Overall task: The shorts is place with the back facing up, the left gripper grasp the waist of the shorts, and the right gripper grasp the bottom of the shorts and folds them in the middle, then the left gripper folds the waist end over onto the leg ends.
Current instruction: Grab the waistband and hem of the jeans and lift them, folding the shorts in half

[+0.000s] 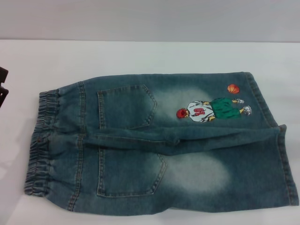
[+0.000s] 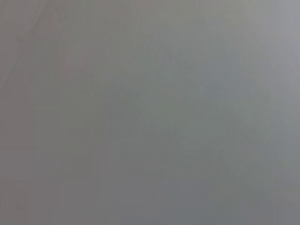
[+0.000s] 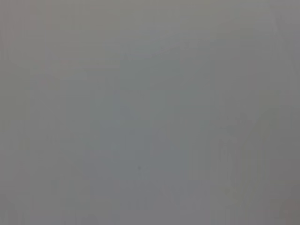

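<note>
A white table is seen in the head view, and the shorts are laid flat on it with the back side up. They are spread across most of the surface, not folded. The waist, a gathered elastic band, is at the end nearest to the left gripper. Only a small black part of this gripper is shown, at the left edge of the view, a little beyond the waist and apart from it. It cannot be told how far its jaws are open, and nothing is seen to be held by it. The right gripper is not shown in any view, so its jaws cannot be described.

The leg hems are at the far end from the left gripper, on the robot's right. Two back pockets are seen between the waist and the pale bleached patches. The embroidered player is placed on the leg further from the robot, close to its hem, and a small orange ball is stitched just beside it.

Only a plain grey field is given by both wrist views, and nothing can be recognised there.
</note>
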